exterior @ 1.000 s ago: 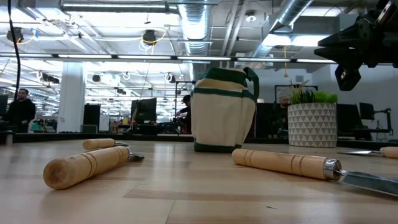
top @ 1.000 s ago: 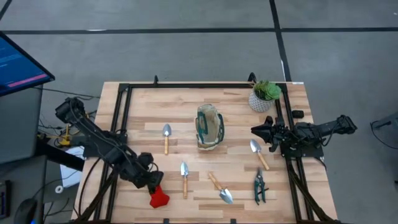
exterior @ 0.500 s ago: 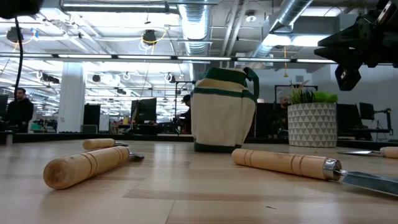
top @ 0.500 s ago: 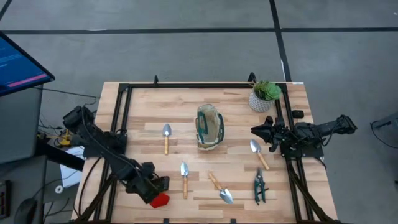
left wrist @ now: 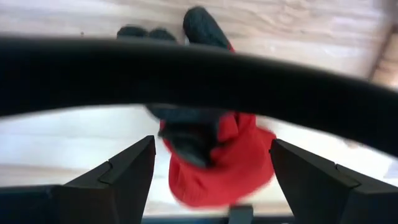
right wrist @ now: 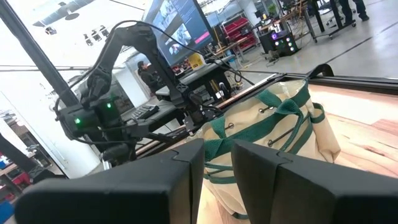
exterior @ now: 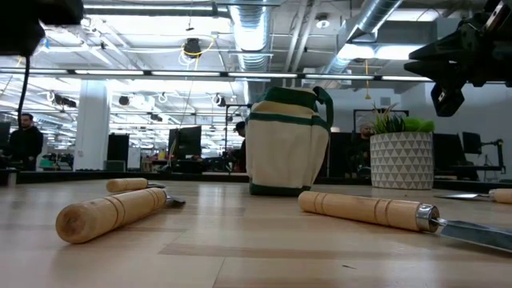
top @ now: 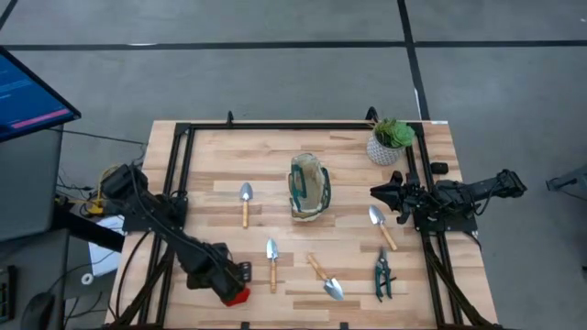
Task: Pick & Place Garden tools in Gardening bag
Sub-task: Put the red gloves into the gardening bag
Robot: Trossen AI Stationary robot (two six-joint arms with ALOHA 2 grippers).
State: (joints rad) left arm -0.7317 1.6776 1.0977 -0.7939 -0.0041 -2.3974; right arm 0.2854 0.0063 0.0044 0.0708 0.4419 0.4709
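Left gripper [top: 231, 280] fingers [left wrist: 124, 171] are spread, straddling the red-and-black glove [left wrist: 214, 152] directly below. Right gripper [top: 381, 194] fingers, nearly clenched and empty, wait beside the gardening bag [top: 309, 186].

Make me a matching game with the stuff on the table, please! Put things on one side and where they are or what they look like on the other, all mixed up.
Things:
1. gardening bag
2. red glove
3. potted plant
4. pruning shears

Clues:
A. in the table's far right corner
B. under the left tool, which is open
C. standing in the middle of the table
D. green handles, near the front right edge

Pairs: 1-C, 2-B, 3-A, 4-D
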